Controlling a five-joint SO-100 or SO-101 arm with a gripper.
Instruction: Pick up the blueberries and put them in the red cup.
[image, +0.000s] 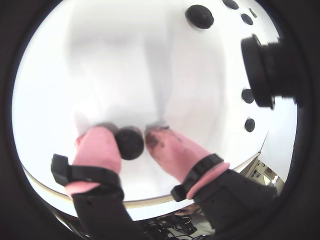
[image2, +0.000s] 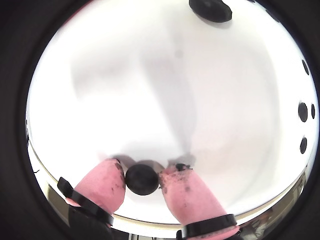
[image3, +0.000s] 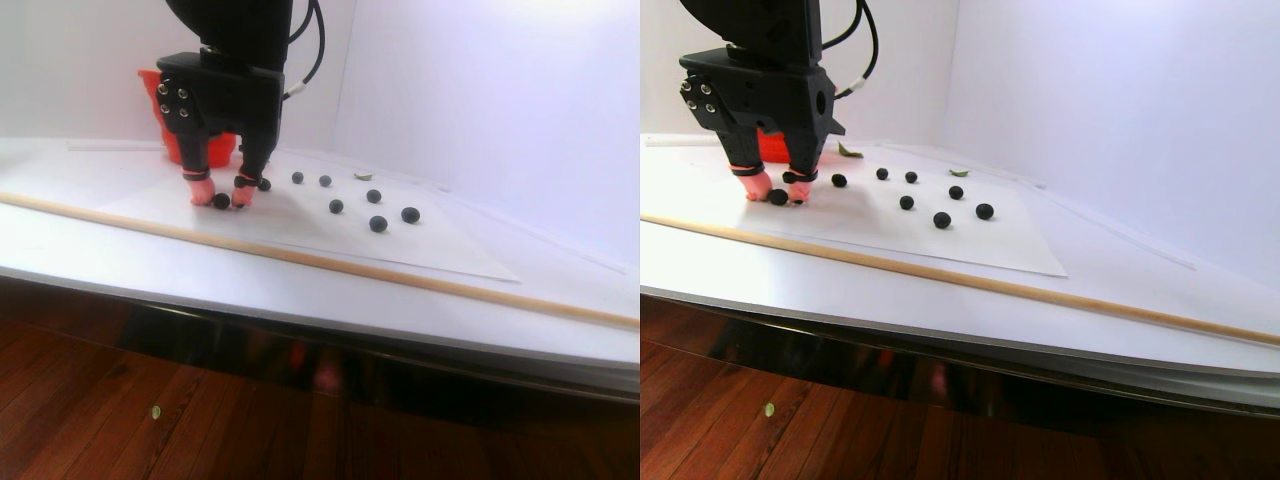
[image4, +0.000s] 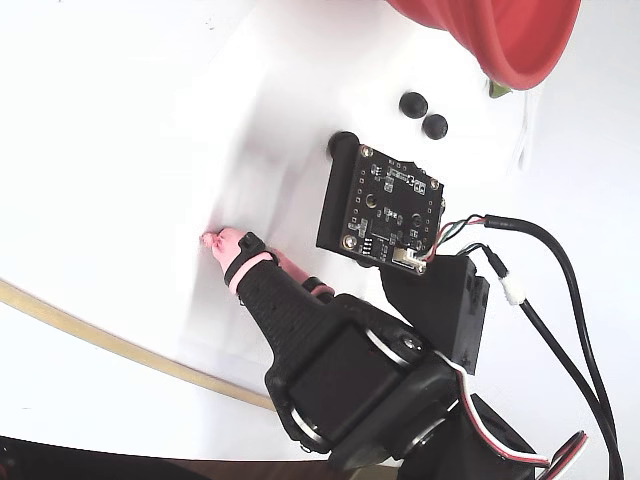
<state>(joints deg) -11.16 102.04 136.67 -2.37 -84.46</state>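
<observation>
wrist views both give you the close look: gripper (image: 137, 137) has its two pink fingertips (image: 100, 147) set narrow on either side of one blueberry (image: 129, 143), both tips touching it or nearly so, right down at the white sheet (image: 125, 60). you can't tell from these whether the berry is lifted or resting. in a wrist view the same berry (image2: 142, 179) sits dead centre between the tips, and dark smudges show on the inner faces of the pink pads (image2: 182, 187).

stereo pair view gives you what the wrist cameras don't: the red cup (image3: 180, 145) stands behind the arm, well apart from the held berry, and the loose blueberries (image3: 378, 223) lie scattered on the sheet to the right of the gripper (image3: 222, 199). a long wooden stick (image3: 320, 262) runs across the table (image3: 100, 265) in front.

fixed view from above shows you the red cup rim (image4: 500, 45) at top, two berries (image4: 424, 115) near it, and one pink fingertip (image4: 222, 241) and part of the other; the gripped berry is hidden there.
</observation>
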